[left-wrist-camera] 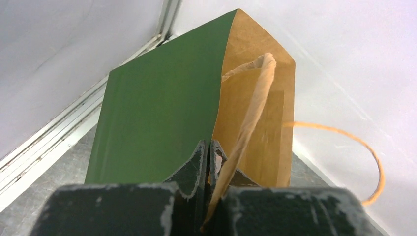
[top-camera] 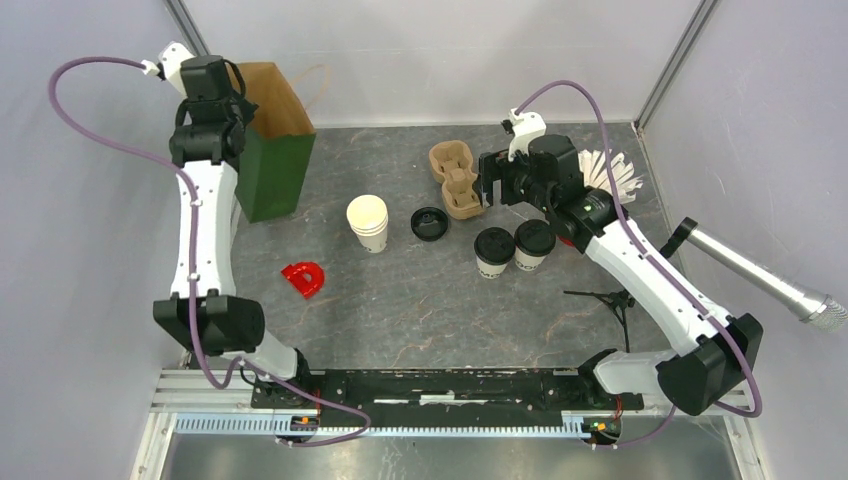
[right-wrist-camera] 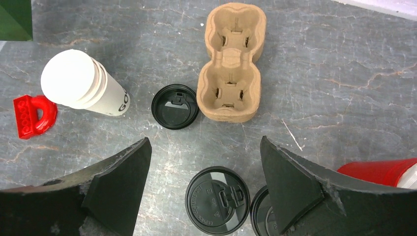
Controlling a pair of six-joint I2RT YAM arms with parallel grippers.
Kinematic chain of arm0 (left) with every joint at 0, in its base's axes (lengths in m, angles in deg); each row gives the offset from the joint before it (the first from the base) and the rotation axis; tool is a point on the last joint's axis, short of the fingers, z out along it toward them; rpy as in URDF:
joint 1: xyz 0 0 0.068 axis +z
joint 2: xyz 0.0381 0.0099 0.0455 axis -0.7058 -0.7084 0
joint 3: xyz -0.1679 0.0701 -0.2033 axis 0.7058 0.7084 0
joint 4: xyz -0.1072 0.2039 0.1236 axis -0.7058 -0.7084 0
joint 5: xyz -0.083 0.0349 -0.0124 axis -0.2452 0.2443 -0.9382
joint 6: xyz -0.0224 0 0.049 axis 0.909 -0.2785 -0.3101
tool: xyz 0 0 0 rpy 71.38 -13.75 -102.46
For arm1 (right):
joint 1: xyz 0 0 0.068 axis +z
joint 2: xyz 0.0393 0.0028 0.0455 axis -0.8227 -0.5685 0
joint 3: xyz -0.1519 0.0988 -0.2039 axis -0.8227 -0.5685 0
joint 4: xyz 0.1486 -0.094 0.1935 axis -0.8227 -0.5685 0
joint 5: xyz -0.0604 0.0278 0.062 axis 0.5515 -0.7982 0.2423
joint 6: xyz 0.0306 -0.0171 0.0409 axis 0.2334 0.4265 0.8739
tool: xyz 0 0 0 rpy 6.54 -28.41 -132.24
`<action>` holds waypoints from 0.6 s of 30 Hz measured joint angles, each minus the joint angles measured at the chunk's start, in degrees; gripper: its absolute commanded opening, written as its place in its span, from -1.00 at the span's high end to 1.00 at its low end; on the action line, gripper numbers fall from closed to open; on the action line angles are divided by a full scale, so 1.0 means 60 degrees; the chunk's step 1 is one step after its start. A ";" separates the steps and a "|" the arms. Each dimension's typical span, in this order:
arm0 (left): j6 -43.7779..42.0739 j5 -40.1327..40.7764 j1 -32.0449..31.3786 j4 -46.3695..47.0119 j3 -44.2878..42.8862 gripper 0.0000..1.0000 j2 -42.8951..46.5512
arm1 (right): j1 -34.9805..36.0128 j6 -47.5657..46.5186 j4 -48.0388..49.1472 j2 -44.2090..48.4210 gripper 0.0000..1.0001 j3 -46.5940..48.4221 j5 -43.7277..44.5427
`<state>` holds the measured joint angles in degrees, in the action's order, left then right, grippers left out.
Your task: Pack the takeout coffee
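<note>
Two lidded takeout coffee cups, white with black lids, stand side by side: one point(top-camera: 493, 250) point(right-wrist-camera: 216, 200) and one to its right point(top-camera: 533, 243) point(right-wrist-camera: 259, 216). My right gripper point(top-camera: 492, 182) point(right-wrist-camera: 205, 139) hangs open above the table, between the cups and the cardboard cup carrier point(top-camera: 455, 180) point(right-wrist-camera: 231, 64), with nothing between its fingers. At the far left stands an open paper bag point(top-camera: 275, 165) point(left-wrist-camera: 157, 118), green outside and brown inside. My left gripper point(top-camera: 232, 118) point(left-wrist-camera: 210, 142) is shut on the bag's upper edge, beside its twisted paper handle point(left-wrist-camera: 255, 98).
A stack of plain white cups point(top-camera: 368, 222) point(right-wrist-camera: 81, 83) and a loose black lid point(top-camera: 430, 223) point(right-wrist-camera: 174, 106) sit mid-table. A red plastic piece point(top-camera: 303, 278) point(right-wrist-camera: 33, 114) lies nearer the left arm. A red cup of straws point(top-camera: 610, 170) point(right-wrist-camera: 381, 172) stands behind the right arm. A microphone point(top-camera: 760, 275) juts in at right.
</note>
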<state>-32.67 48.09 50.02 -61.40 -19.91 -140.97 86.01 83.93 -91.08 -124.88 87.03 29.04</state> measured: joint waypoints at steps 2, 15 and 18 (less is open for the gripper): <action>-0.0106 -0.0240 0.0000 -0.0117 -0.0164 0.95 0.0342 | 0.0000 0.0033 -0.0026 -0.0029 -0.76 0.0160 -0.0004; -0.0095 -0.2911 -0.0182 -0.2233 -0.0718 0.95 0.2331 | 0.0004 0.0244 -0.0153 -0.0299 -0.79 0.0546 -0.0189; -0.0106 -0.3803 -0.0182 -0.3064 -0.1424 0.95 0.2437 | 0.0004 0.0178 -0.0189 -0.0288 -0.79 0.0543 0.0025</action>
<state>-33.31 25.27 48.93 -79.79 -28.45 -126.35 86.03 85.00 -92.21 -126.61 90.29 29.19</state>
